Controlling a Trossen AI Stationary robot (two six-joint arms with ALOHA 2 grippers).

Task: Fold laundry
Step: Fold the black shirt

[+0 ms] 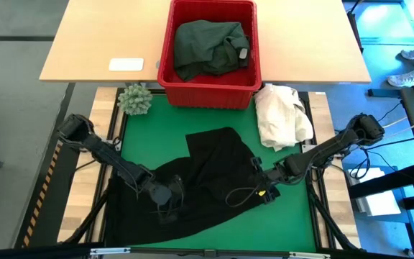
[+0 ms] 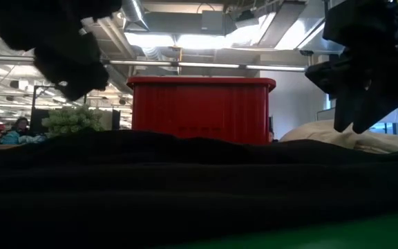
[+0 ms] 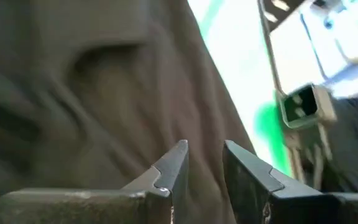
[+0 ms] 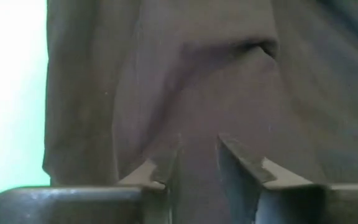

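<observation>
Both claws over the black garment [image 1: 207,180]

Left claw [image 3: 205,163] and right claw [image 4: 199,155] hover with fingers slightly parted, gripping nothing; a dark green garment [image 1: 210,47] fills the red basket [image 1: 165,68].

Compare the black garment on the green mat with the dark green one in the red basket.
The black garment lies spread across the green mat, under both arms; the dark green garment sits bunched inside the red basket, untouched. The black one covers far more area. Both are soft, dark cloth.
</observation>
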